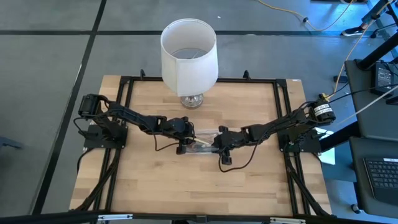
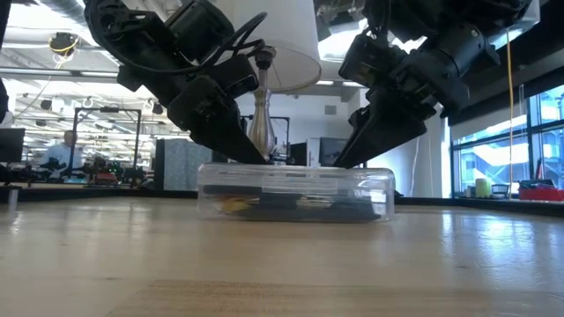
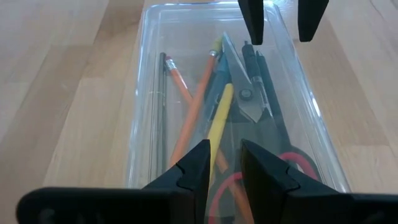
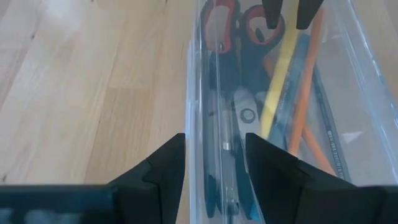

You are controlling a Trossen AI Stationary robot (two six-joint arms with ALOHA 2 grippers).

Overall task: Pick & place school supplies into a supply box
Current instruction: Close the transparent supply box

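Observation:
The clear supply box [image 1: 202,142] lies flat on the wooden table's middle, its clear lid [image 2: 295,172] on top. Through the lid I see the school supplies: a yellow pencil [image 3: 217,124], orange pencils [image 3: 193,118], a dark pen [image 3: 165,106] and scissors with red handles [image 3: 292,162]. My left gripper [image 3: 225,165] slants down over the box's left end with a narrow gap between its fingers. My right gripper [image 4: 214,155] slants down over the right end, part open, with the box's near long edge [image 4: 202,124] between its fingers. My left gripper's fingertips [image 2: 258,160] come down, slanting from the table's left, to the lid's top near the box's left end; I cannot tell whether they touch it. My right gripper's fingertips [image 2: 345,161] straddle the box's near long edge near the right end, slanting from the right; whether they touch does not show.
A lamp with a big white shade [image 1: 189,56] on a glass base [image 1: 191,99] stands at the far middle, just behind the box. A black frame rail [image 1: 124,93] runs round the table. Bare wood [image 1: 199,186] lies between the box and the near edge.

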